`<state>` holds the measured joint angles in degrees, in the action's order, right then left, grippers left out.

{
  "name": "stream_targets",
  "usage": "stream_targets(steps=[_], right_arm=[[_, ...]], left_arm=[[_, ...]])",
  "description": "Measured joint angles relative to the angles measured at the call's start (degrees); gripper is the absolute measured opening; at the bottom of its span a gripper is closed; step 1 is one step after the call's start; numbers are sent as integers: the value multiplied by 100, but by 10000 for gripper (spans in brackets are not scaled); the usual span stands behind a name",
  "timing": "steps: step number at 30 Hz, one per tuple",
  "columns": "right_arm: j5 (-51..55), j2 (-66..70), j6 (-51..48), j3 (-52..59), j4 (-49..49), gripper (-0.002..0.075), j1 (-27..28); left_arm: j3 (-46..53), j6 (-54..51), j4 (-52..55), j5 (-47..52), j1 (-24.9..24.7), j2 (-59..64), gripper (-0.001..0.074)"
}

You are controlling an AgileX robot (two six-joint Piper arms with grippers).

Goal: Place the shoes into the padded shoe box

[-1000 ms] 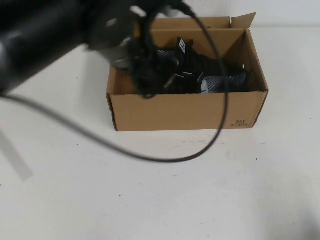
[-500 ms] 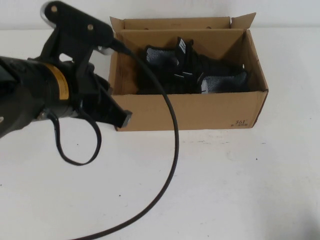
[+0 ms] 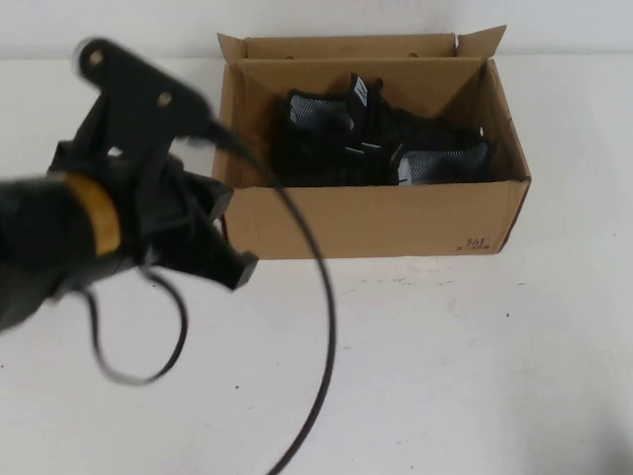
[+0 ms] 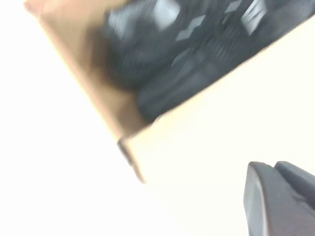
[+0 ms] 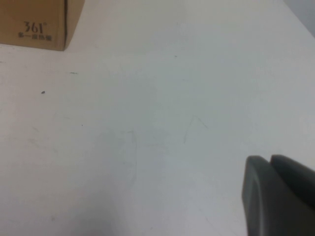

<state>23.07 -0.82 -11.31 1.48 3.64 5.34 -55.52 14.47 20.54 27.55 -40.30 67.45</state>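
**Watching the left arm beside the loaded box**

Catching the box was the main risk, in my judgement. The left gripper [image 3: 232, 262] hung over the table [image 3: 475, 386] at the left, just beside the near left corner of the padded shoe box [image 3: 376, 223]. A careless sideways move there could knock that corner and turn or push the box. A black cable [image 3: 323, 327] fell from the arm in a long loop in front of the box's near wall. If the loop hooked the corner or a short flap, it could drag the box along the table.

Further right, both shoes [image 3: 381, 148] lay inside the box, close together, and one strap stood up about as high as the rim. They seemed settled, but a hard shake of the box could shift them.

The left gripper was closed. No shoe was seen in it, and it did not seem to touch the box. The right gripper [image 5: 278, 196] was on bare table on the right, well away from the box's corner with the printed mark [image 5: 35, 29]. It was closed too, and it touched nothing but the table.
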Motion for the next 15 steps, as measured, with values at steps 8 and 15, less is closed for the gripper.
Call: stream_targets(steps=[8,15], right_arm=[[0,0,0,0,0,-8,0],[0,0,0,0,0,-8,0]], left_arm=[[2475,-1645,-1556,-3244,862,-1815,-3],[4355,-2548,-1961,-4592,1682,-3968,-4]])
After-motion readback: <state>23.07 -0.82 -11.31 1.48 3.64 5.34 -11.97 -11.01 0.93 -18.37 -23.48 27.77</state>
